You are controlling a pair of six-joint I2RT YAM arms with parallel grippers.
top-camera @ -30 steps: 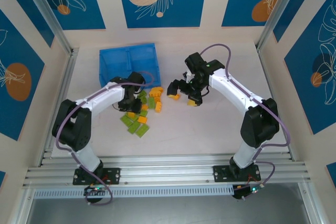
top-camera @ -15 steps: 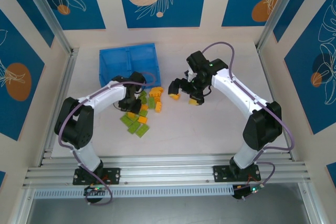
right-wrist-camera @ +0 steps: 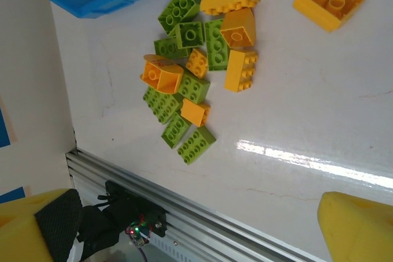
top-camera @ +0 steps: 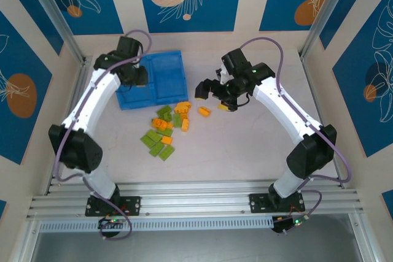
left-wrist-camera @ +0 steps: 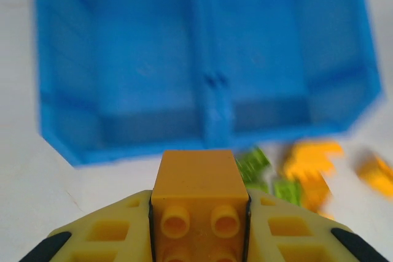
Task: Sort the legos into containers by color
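While the left claw clenches an orange brick, the blue tray sits just ahead of it. The right claw hangs released, with loose legos heaped to its left, outside the tray.

Pale tabletop, blue floral wall panels, aluminium rails
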